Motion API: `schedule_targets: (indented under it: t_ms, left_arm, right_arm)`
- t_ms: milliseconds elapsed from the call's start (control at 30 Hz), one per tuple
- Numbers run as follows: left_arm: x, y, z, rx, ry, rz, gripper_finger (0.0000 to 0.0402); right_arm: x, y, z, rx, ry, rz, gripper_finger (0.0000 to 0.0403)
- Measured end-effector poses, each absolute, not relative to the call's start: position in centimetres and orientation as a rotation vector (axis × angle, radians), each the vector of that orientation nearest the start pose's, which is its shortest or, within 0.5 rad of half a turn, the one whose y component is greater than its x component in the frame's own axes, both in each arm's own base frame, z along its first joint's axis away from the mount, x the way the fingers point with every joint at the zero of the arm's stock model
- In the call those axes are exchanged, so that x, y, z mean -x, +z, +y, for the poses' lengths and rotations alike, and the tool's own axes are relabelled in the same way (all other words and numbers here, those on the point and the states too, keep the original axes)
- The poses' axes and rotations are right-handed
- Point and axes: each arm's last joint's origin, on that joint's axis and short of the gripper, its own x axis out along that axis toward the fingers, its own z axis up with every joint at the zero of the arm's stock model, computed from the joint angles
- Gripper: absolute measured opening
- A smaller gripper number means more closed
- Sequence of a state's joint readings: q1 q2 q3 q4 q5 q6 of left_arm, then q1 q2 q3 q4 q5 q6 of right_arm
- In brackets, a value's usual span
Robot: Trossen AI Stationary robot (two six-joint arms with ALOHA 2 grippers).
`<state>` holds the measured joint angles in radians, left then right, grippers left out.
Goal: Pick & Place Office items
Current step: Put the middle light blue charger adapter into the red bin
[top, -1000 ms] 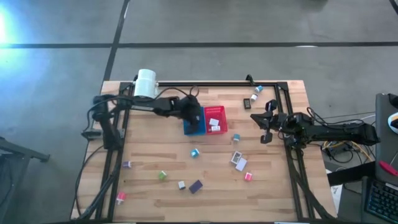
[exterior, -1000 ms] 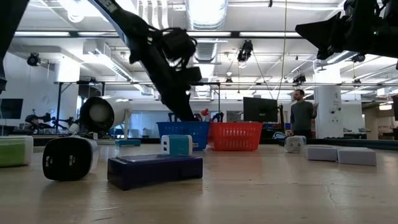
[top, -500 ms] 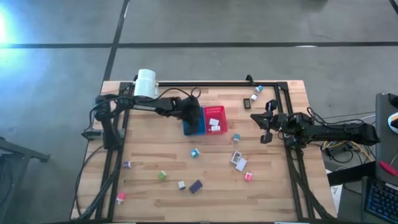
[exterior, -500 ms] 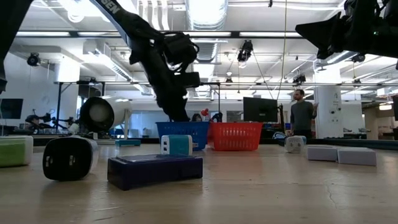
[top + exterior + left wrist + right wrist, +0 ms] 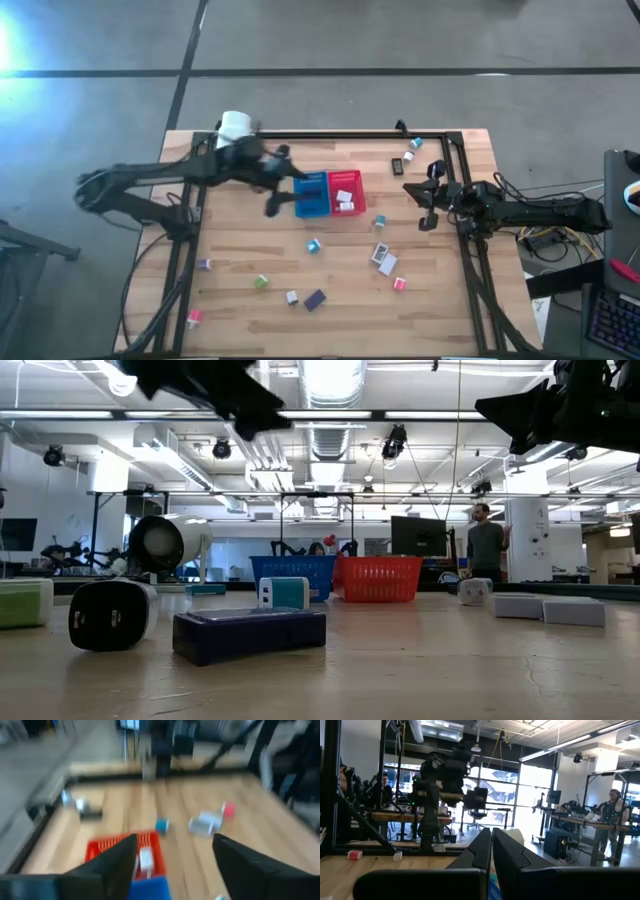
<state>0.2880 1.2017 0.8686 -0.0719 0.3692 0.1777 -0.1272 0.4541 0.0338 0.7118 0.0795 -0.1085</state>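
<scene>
The office items are small coloured pieces scattered on the wooden table: a teal one (image 5: 313,246), a white and grey pair (image 5: 383,258), a pink one (image 5: 399,284), a green one (image 5: 261,283), a dark purple block (image 5: 315,299) and others. White pieces (image 5: 344,200) lie in the red bin (image 5: 346,180). My left gripper (image 5: 283,190) hangs open and empty in the air just left of the blue bin (image 5: 312,196); in the left wrist view the gripper (image 5: 175,840) looks past its fingers onto both bins. My right gripper (image 5: 425,208) waits shut at the table's right side, its fingers closed together (image 5: 491,851).
A white cylinder-shaped lamp (image 5: 234,127) lies at the table's far left corner. A black frame (image 5: 330,134) runs along the far edge and both sides. More small pieces (image 5: 412,152) lie near the far right corner. A person (image 5: 487,545) stands in the room beyond.
My left gripper has risen out of the blue bin and drawn back toward the table's left edge, tipping from pointing steeply down to nearly level. In the low view it has gone up to the picture's top. The bins and scattered pieces have stayed put.
</scene>
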Motion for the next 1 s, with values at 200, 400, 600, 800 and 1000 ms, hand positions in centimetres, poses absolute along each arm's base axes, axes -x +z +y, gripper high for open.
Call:
schedule_targets:
  t_ms: [200, 400, 600, 800, 1000]
  left_arm:
    - [-20.0, 29.9, 5.1, -0.092, -0.012, 0.102, 0.0105]
    - [-16.4, 28.3, 4.5, -0.18, 0.165, -0.089, 0.0013]
    - [-14.9, 25.4, 4.7, -0.168, 0.221, -0.099, 0.0005]
    - [-14.4, 24.2, 5.5, -0.107, 0.205, -0.091, 0.0004]
    - [-14.1, 22.1, 6.1, -0.121, 0.254, -0.022, 0.0004]
  right_arm:
    - [-12.2, 20.2, -1.8, 0.114, -0.221, -0.28, 0.0012]
    - [-12.2, 20.2, -1.8, 0.115, -0.224, -0.28, 0.0012]
    - [-12.2, 20.2, -2.0, 0.105, -0.276, -0.276, 0.0012]
    - [-12.2, 20.1, -2.0, 0.105, -0.276, -0.272, 0.0012]
    - [-12.2, 20.1, -2.0, 0.103, -0.277, -0.273, 0.0012]
